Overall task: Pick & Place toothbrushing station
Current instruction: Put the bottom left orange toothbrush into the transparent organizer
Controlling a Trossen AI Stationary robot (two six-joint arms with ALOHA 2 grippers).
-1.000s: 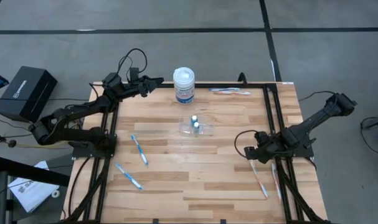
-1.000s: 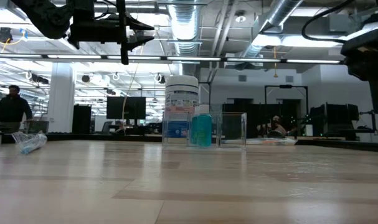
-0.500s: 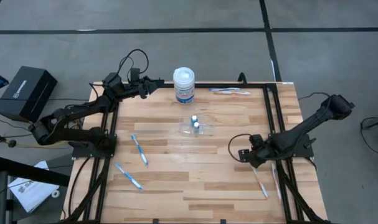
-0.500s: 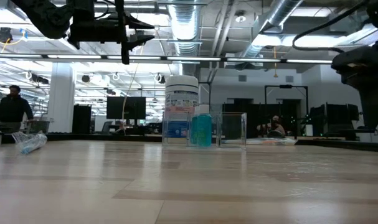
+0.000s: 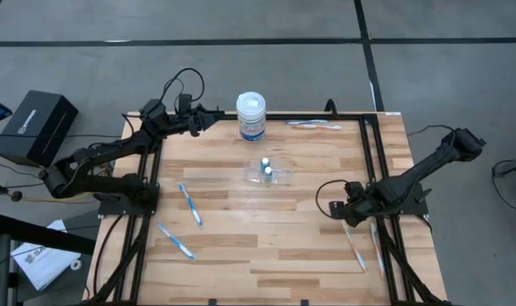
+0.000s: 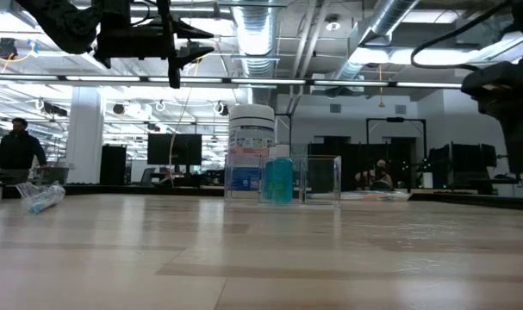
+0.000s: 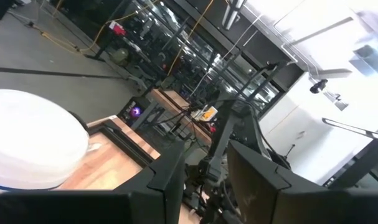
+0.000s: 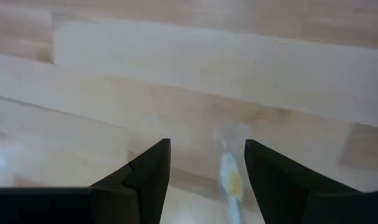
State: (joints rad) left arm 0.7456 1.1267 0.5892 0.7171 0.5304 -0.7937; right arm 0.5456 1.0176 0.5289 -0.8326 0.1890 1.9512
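The see-through holder (image 5: 272, 175) lies on the table's middle with two small white-capped teal bottles at it. In the low view it stands beside one of these bottles. Two blue-and-white toothbrushes (image 5: 190, 205) (image 5: 175, 240) lie at the left. Two pale toothbrushes (image 5: 354, 246) (image 5: 377, 247) lie at the near right, and a blue and an orange-red one (image 5: 314, 125) at the far edge. My right gripper (image 8: 207, 163) is open and hovers over the far end of a pale wrapped toothbrush (image 8: 229, 176); it also shows in the high view (image 5: 337, 210). My left gripper (image 5: 212, 111) is open, held high beside the white jar (image 5: 251, 116).
The white jar with a blue label (image 6: 251, 151) stands at the table's far edge, and also shows in the left wrist view (image 7: 33, 149). Black frame rails (image 5: 377, 170) run along the table's left and right sides. A black box (image 5: 38, 126) sits off the table at the left.
My right gripper has gone down and a little toward the table's left and near edge, then eased slightly back, staying open above the pale toothbrush.
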